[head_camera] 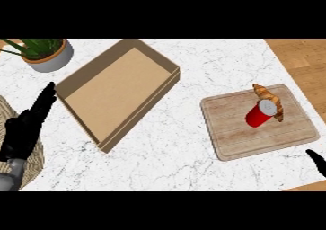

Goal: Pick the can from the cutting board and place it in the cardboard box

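Observation:
A red can (261,114) with a grey top stands on the wooden cutting board (240,138) at the right. A croissant (269,101) lies right beside it on the board. The shallow cardboard box (119,92) lies open at centre left. My left hand (27,124) rests at the left edge, fingers straight, just left of the box. Only a fingertip of my right hand (319,162) shows at the lower right, below the board's corner.
A potted plant (46,51) in a grey pot stands at the back left. A woven basket (34,157) lies under my left hand. The white marble counter (178,157) ends at the right, where wooden floor (304,54) shows.

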